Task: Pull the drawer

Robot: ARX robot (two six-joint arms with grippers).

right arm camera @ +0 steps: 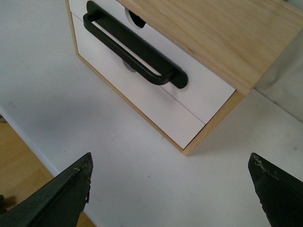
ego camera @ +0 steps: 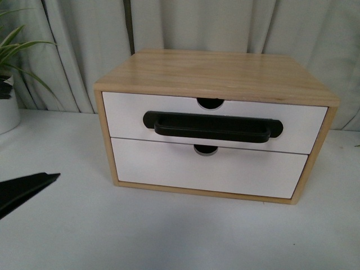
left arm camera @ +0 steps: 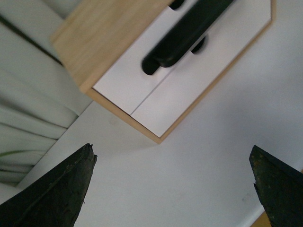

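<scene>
The drawer [ego camera: 126,112] is the upper one in a light wood cabinet [ego camera: 219,70]. It has a white front, a long black bar handle [ego camera: 212,126] and a semicircular notch in its top edge, and it sits flush, shut. In the left wrist view the handle [left arm camera: 184,33] lies far ahead of my open left gripper [left arm camera: 173,151], which hovers over bare table. My right gripper [right arm camera: 170,158] is also open and empty, short of the cabinet's right front corner, with the handle [right arm camera: 135,47] beyond it. One dark left finger [ego camera: 22,188] shows at the front view's lower left.
Below the drawer is a plain white drawer front [ego camera: 208,171] without a handle. The cabinet stands on a white table [ego camera: 169,236]. A potted plant [ego camera: 7,109] stands at the far left, a curtain [ego camera: 225,25] hangs behind. The table's edge and wood floor [right arm camera: 19,161] show near the right gripper.
</scene>
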